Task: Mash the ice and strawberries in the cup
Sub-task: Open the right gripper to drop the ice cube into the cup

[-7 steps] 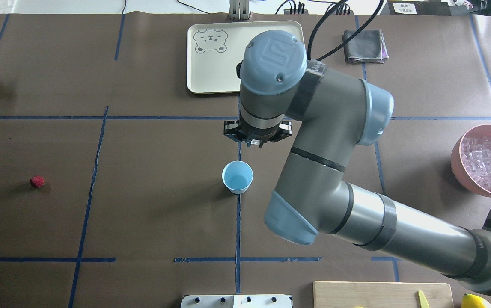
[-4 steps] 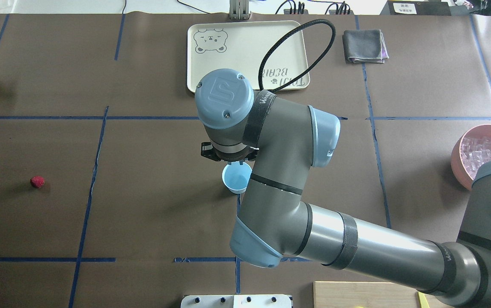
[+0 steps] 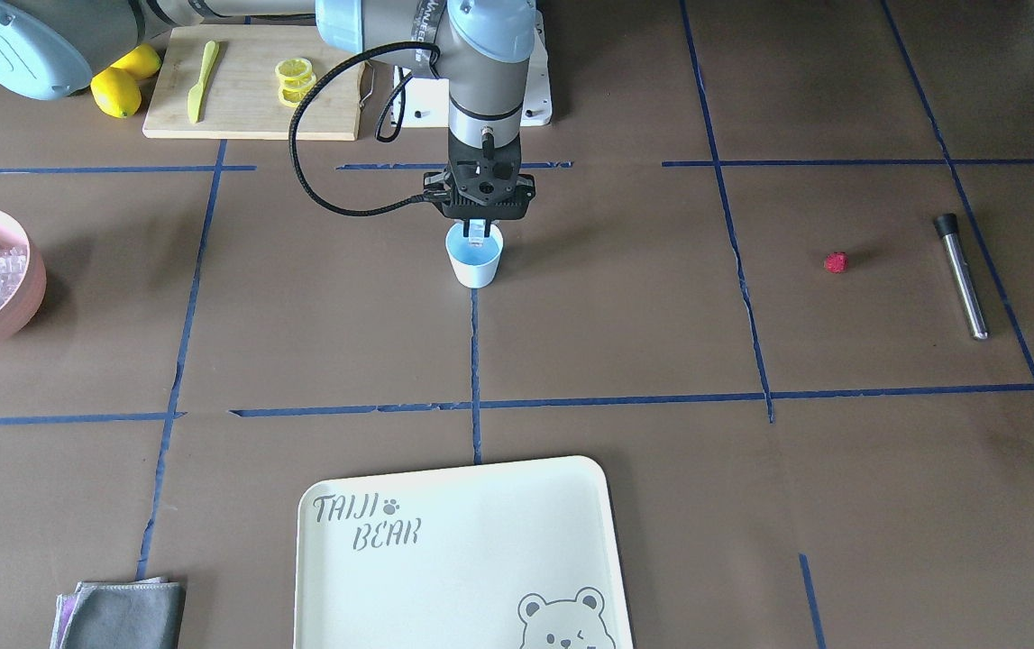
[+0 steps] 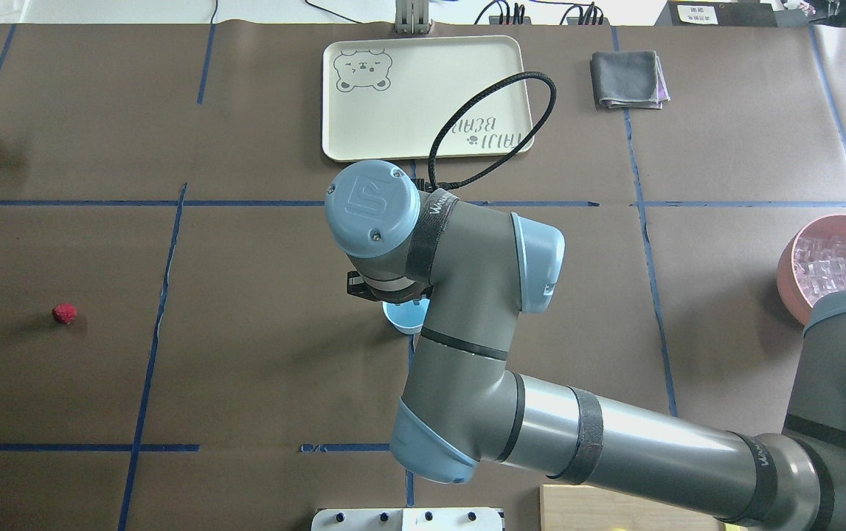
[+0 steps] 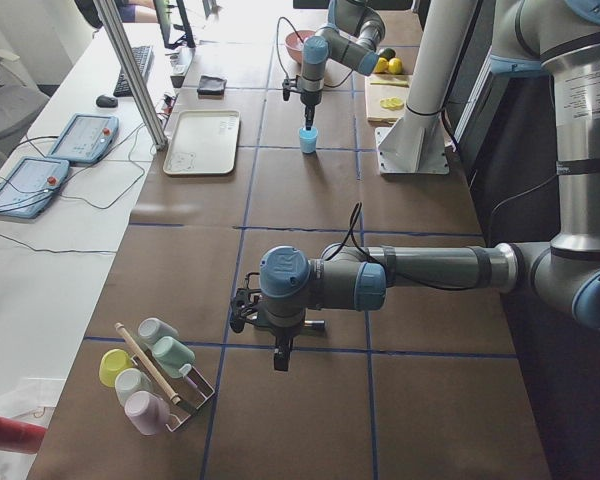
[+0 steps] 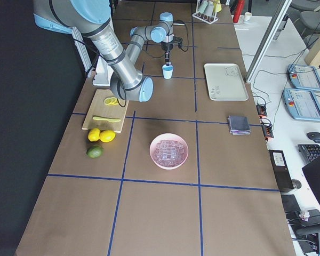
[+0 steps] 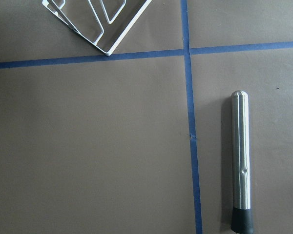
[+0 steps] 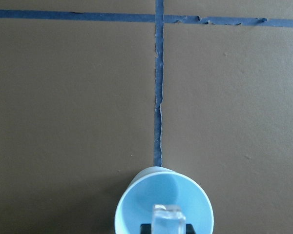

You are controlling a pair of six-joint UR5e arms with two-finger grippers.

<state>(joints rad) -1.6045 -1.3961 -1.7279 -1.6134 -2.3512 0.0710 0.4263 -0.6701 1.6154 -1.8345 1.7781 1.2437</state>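
Observation:
The light-blue cup [image 3: 475,261] stands upright at the table's middle, partly under the right wrist in the overhead view [image 4: 402,318]. My right gripper [image 3: 477,236] hangs straight down over its mouth, shut on one clear ice cube [image 8: 168,217] held just above the cup [image 8: 163,200]. More ice [image 4: 832,259] fills the pink bowl [image 3: 28,270]. The red strawberry [image 3: 835,262] lies alone on the table, far off on my left side [image 4: 64,313]. My left gripper [image 5: 280,358] shows only in the exterior left view, well above the table; whether it is open or shut I cannot tell.
A steel muddler [image 7: 240,156] lies beyond the strawberry [image 3: 961,275], near a white wire rack [image 7: 100,27]. A cream bear tray [image 3: 453,559] and a grey cloth [image 3: 124,613] sit at the far side. Cutting board [image 3: 246,90] with lemons [image 3: 120,86] is by the robot's base.
My right arm has swung back from beyond the cup to directly above it and come down, so the wrist now covers most of the cup in the overhead view.

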